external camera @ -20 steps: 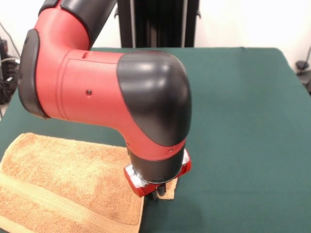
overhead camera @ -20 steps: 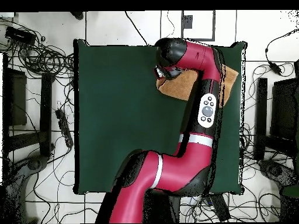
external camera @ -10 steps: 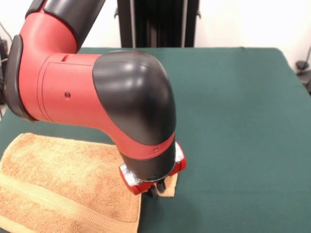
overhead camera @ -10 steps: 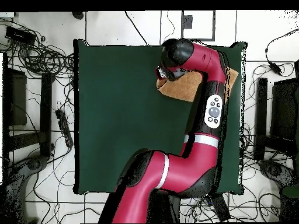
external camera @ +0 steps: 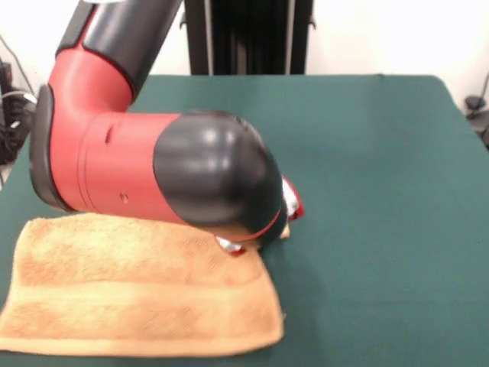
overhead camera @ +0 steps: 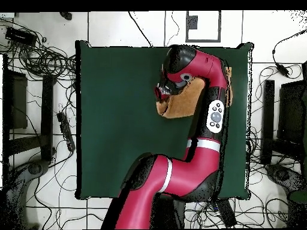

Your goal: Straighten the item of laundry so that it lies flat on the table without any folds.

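The item of laundry (external camera: 137, 306), an orange-tan towel with a paler band, lies on the green table (external camera: 382, 191) at the near left in the front view. Its right part rises toward my gripper (external camera: 276, 233), where a small tan piece shows under the red wrist flange. The gripper is shut on that corner, though the black wrist housing hides most of it. From overhead, the gripper (overhead camera: 159, 94) sits at the left edge of the towel (overhead camera: 183, 102), and the arm covers the towel's right part. The towel looks bunched and uneven near the held corner.
My arm's red and black links lie low over the far half of the towel. A black stand (external camera: 244, 38) rises behind the table. Overhead, the table (overhead camera: 114, 120) spreads wide to the left, and cables (overhead camera: 42, 60) and equipment ring it on the floor.
The gripper has moved away from the near table edge, drawing the towel's corner with it. The towel has shifted and now shows a wider near edge. The wrist has tilted lower.
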